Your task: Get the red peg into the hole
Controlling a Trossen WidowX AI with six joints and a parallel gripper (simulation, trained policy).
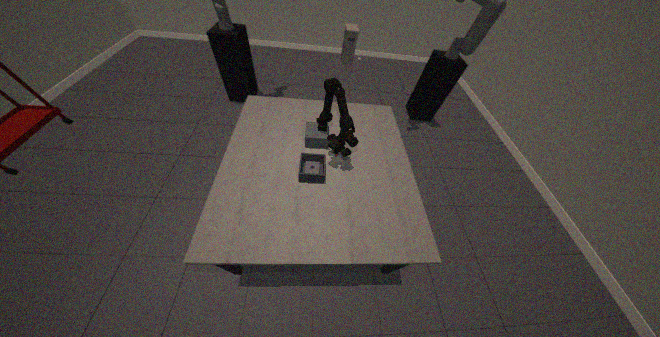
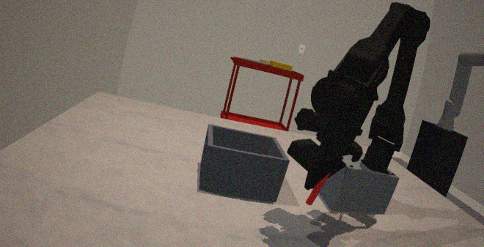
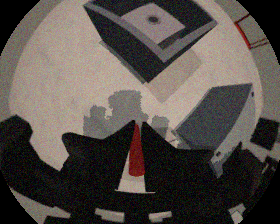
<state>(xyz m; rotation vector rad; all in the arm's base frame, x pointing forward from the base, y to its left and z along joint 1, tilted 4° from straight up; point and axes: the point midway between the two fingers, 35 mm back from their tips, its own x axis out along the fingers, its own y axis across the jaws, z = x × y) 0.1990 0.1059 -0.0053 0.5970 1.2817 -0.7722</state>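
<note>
Red peg [image 2: 317,190] [image 3: 136,156], clamped in the gripper [image 1: 341,152] [image 2: 320,182] [image 3: 138,123], leans beside the open box [image 1: 312,178] [image 2: 243,175] [image 3: 125,52]; a good lift goes straight up, grip firm, clearing the box's rim before crossing, with the peg then brought upright above the box's hole [image 1: 313,167] [image 3: 153,19].

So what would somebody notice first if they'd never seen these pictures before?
Probably the big black robot arm, bent over the pale table. Its hand pinches a bright red peg, next to a dark open box. Then the red cart catches the eye, standing behind the table in the outside view.
</note>
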